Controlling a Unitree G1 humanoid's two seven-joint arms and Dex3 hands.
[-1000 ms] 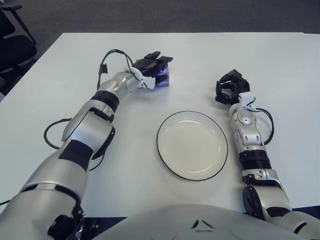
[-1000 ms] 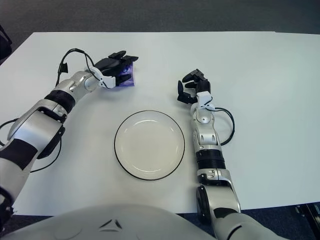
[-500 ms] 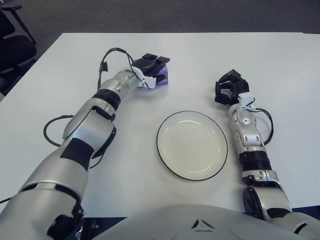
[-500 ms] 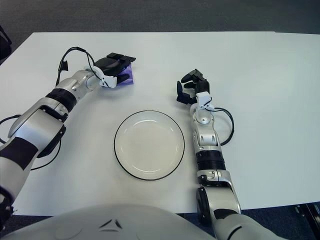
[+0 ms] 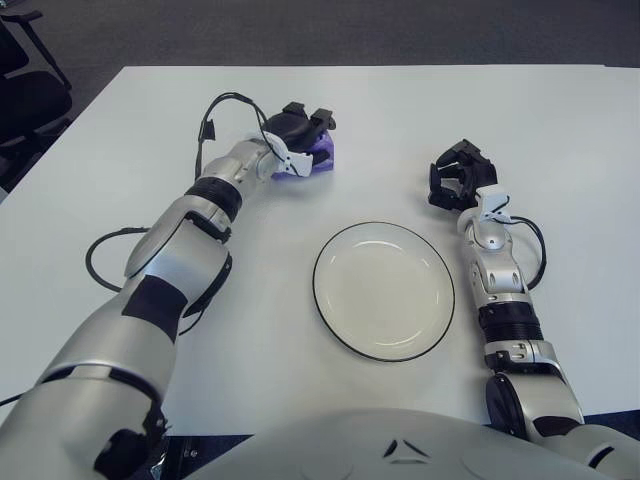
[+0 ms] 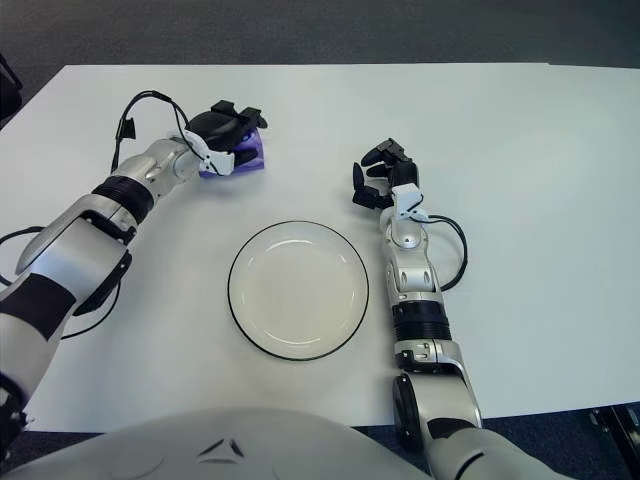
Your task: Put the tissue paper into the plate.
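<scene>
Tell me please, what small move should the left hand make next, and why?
Probably finish closing the fingers on the purple tissue pack. The left hand is curled over it and is still closing on it, while the plate nearer the robot holds nothing. The right hand shows beyond the plate's right side.

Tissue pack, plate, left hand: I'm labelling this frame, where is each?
tissue pack point(image 5: 320, 153): left eye view, purple right edge.
plate point(image 5: 384, 291): left eye view, bare centre.
left hand point(image 5: 296, 130): left eye view, black back.
</scene>
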